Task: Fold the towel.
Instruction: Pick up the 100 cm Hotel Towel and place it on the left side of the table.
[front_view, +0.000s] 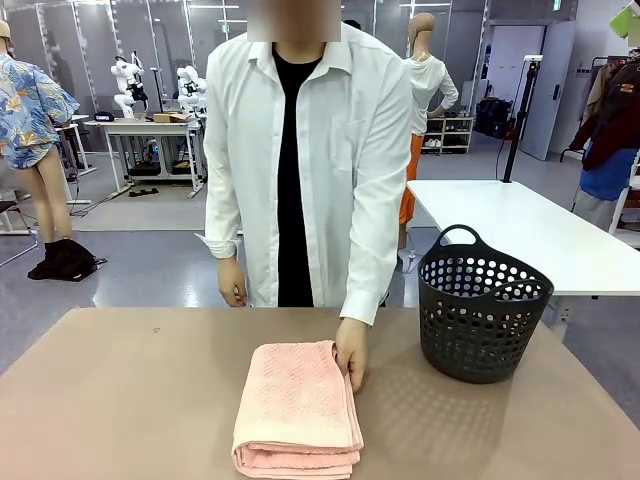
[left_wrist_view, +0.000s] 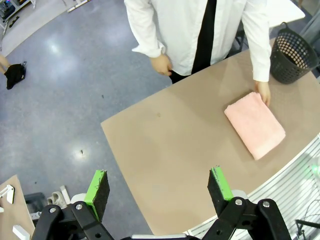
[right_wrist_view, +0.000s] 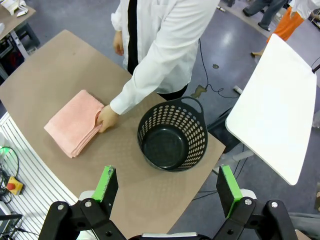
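The salmon-pink towel (front_view: 297, 408) lies folded into a thick rectangle on the brown table (front_view: 120, 400), near the front edge at the middle. It is also seen from above as a pink pad (left_wrist_view: 255, 124) (right_wrist_view: 74, 122). A person in a white shirt stands at the far side, one hand (front_view: 351, 364) resting on the towel's far right corner. My left gripper (left_wrist_view: 159, 190) hangs high above the table's left end, open and empty. My right gripper (right_wrist_view: 167, 187) hovers high over the table's right end, open with nothing between its fingers.
A dark perforated laundry basket (front_view: 480, 305) stands on the table to the right of the towel, empty inside (right_wrist_view: 172, 135). A white table (front_view: 520, 230) stands beyond it. The person's other hand (front_view: 232, 285) hangs at the table's far edge.
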